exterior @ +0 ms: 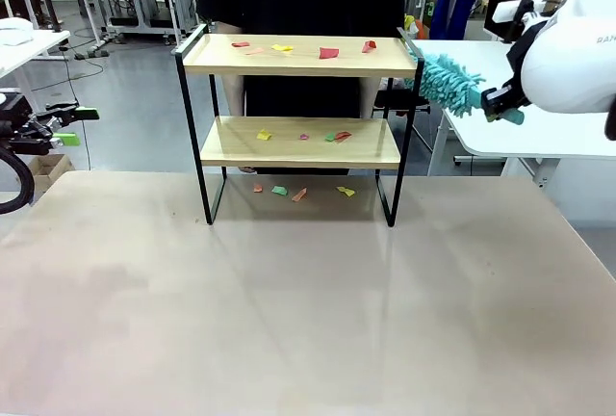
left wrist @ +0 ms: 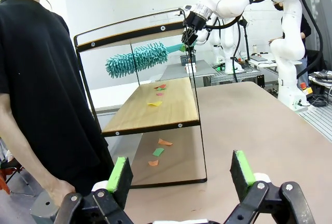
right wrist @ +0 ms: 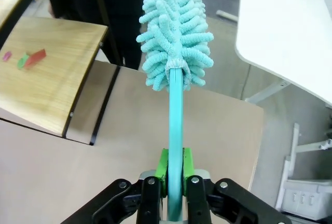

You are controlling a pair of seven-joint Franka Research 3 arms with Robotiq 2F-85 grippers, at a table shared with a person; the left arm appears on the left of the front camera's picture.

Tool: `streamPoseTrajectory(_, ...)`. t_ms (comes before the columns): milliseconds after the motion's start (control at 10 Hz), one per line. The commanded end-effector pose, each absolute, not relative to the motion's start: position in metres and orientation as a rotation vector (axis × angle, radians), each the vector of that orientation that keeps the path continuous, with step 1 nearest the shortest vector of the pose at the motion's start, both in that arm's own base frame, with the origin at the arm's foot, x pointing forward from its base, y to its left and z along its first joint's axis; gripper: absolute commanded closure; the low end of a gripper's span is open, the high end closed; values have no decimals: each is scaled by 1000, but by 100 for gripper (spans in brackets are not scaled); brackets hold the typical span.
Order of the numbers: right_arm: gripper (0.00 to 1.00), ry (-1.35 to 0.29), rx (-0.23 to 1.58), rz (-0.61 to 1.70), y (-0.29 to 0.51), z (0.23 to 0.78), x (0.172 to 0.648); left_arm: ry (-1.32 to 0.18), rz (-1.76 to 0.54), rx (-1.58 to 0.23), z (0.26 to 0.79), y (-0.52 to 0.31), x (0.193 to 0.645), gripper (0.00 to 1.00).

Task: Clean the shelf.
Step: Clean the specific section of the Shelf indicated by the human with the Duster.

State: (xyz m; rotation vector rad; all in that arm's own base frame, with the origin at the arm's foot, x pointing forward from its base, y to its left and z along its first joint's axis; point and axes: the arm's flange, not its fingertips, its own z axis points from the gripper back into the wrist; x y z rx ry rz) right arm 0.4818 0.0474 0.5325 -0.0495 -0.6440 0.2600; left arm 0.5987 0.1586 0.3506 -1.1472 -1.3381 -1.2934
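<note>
Right claw (right wrist: 175, 168) grips teal duster (right wrist: 176, 27) beside shelf (exterior: 303, 66); left claw (left wrist: 180, 171) open; person (left wrist: 41, 79) behind, paper scraps (exterior: 329, 52) littering it

Tan worktop (exterior: 308, 320); shelf (exterior: 298, 161) stands on thin black frame near far edge, about midway between left and right edges; top board (exterior: 298, 62) carries four paper scraps (exterior: 329, 52) in loose row: red, yellow, red, red; lower board (exterior: 231, 142) carries yellow scrap (exterior: 263, 135) left of centre, pink scrap (exterior: 304, 136) near centre, green-and-red pair (exterior: 338, 136) just right of it; worktop beneath shelf holds four loose scraps (exterior: 279, 190): orange, green, orange, yellow.
</note>
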Motion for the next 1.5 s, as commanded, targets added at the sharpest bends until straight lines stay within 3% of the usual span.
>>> streamPoseTrajectory(0,87,-606,-172,277,38,581,481,-1340,-1310,-1141,353,159,598,0)
streamPoseTrajectory(300,87,-456,-270,391,15,615,457,-1340,-1310,-1141,353,159,598,0)
streamPoseTrajectory(800,87,-157,-376,678,-25,619,380,-1340,-1310,-1141,353,159,598,0)
streamPoseTrajectory(1400,87,114,-55,1045,1,590,289,-1340,-1310,-1141,353,159,598,0)
